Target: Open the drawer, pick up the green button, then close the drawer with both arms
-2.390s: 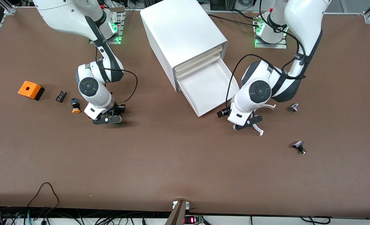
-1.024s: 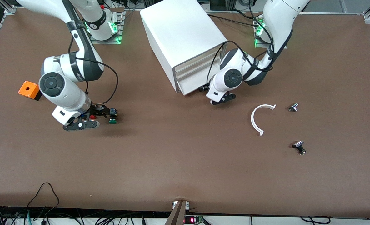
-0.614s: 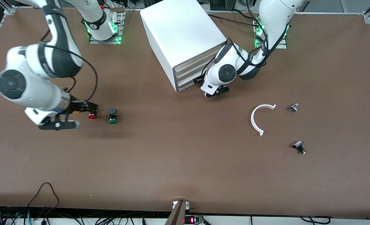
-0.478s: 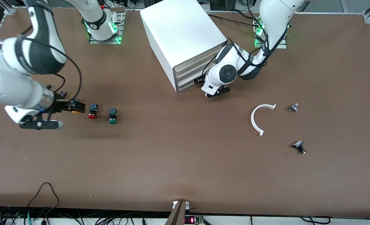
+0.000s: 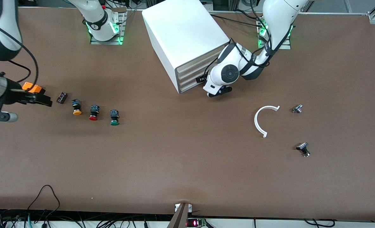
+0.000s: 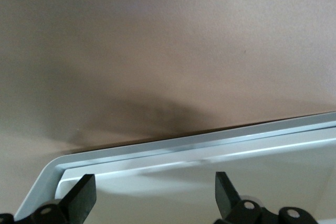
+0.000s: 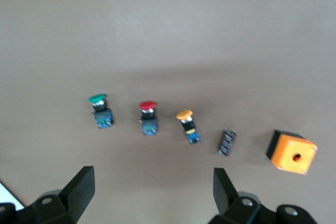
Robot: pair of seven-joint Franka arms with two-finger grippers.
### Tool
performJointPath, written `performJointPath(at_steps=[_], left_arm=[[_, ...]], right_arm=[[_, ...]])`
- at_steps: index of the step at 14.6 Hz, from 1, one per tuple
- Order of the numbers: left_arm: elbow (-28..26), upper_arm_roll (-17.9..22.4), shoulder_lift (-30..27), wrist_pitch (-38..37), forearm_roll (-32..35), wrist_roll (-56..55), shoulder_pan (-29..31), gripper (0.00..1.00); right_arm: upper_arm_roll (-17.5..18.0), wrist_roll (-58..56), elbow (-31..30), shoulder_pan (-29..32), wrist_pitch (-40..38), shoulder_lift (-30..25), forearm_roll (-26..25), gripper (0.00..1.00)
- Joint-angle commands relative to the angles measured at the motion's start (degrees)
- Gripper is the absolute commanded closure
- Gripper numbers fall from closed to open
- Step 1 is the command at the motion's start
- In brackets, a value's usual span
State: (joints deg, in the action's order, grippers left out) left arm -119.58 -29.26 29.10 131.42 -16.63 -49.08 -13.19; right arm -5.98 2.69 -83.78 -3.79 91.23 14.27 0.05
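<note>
Right gripper (image 7: 149, 192) open, well apart from button (image 7: 100, 110).

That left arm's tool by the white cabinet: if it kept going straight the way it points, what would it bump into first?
Probably the drawer. The left tool, open, points at its cream front at the bottom of the cabinet, with nothing showing between them, though the gap is hard to judge.

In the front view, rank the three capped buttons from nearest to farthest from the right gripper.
Right gripper, open, is up over the right arm's end of the table.
1. Yellow-capped button, that end of the row.
2. Red-capped button, middle.
3. Green-capped button, toward the cabinet.
</note>
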Motion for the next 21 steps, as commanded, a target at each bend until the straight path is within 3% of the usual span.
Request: performJointPath(at_steps=[1, 7, 10, 12, 15, 18, 21], left_arm=[[-0.7, -0.8, -2.1, 0.0, -1.6, 1.6, 2.3, 0.00], [1.7, -0.2, -10.3, 3.8, -1.8, 15.1, 19.0, 0.00], [3.4, 0.1, -16.2, 2.4, -1.2, 24.9, 24.2, 0.00], [4.5, 2.7, -22.0, -6.1, -0.1, 31.2, 26.2, 0.00], [10.9, 9.2, -27.8, -18.5, 7.7, 42.0, 25.2, 0.00], [19.3, 14.7, -29.9, -29.3, 16.5, 46.7, 21.3, 0.00], [24.7, 14.9, -30.2, -37.0, 20.5, 46.7, 19.8, 0.00]], right_arm=[[0.4, -0.4, 1.3, -0.2, -1.1, -0.3, -0.7, 0.00], [0.6, -0.4, 0.5, -0.3, 2.6, -0.8, -0.7, 0.00], [0.5, -0.4, -6.4, -0.2, 6.0, -4.9, -0.1, 0.00], [0.5, -0.6, -13.0, -0.3, 10.5, -9.4, -0.4, 0.00], [0.1, -1.8, -11.8, 0.2, 10.3, -8.7, -0.4, 0.00], [-1.5, -7.2, -11.2, 0.5, 10.1, -8.7, -0.3, 0.00], [-1.8, -7.2, -11.3, 0.7, 10.0, -8.2, 0.9, 0.00]])
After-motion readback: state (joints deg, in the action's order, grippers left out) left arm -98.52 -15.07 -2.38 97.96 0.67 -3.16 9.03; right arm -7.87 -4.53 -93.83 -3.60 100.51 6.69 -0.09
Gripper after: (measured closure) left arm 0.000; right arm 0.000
